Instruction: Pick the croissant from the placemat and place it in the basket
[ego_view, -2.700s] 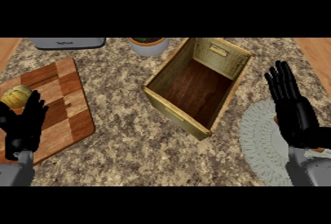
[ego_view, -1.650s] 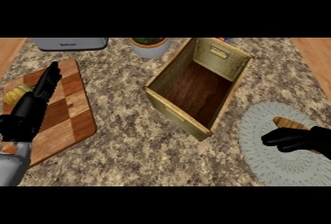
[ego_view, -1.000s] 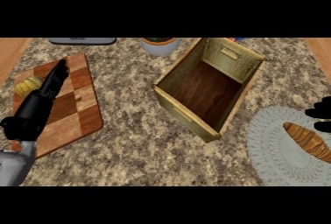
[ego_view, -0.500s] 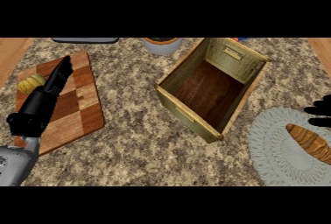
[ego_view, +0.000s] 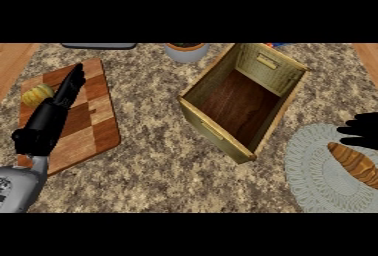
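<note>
The croissant (ego_view: 354, 163) lies on the round pale placemat (ego_view: 319, 175) at about 4 o'clock in the head view, running diagonally from upper left to lower right, with its far end cut off by the frame edge. We see the right robot hand (ego_view: 363, 131) at 3 o'clock, just above the croissant; only dark fingers show at the frame edge, extended and released, but we cannot tell whether they touch the pastry. The basket (ego_view: 221, 135), a wooden open-topped box, stands near the centre of the speckled surface (ego_view: 148, 175), set at an angle, just beside the placemat's left edge. At 9 o'clock we see the left robot hand (ego_view: 60, 102) released, fingers straight and extended along the checkered cutting board (ego_view: 96, 130), pointing toward 12 o'clock. A small yellow item (ego_view: 37, 94) sits just beside these fingers at the board's left edge. A pale plant pot stands at 12 o'clock.
</note>
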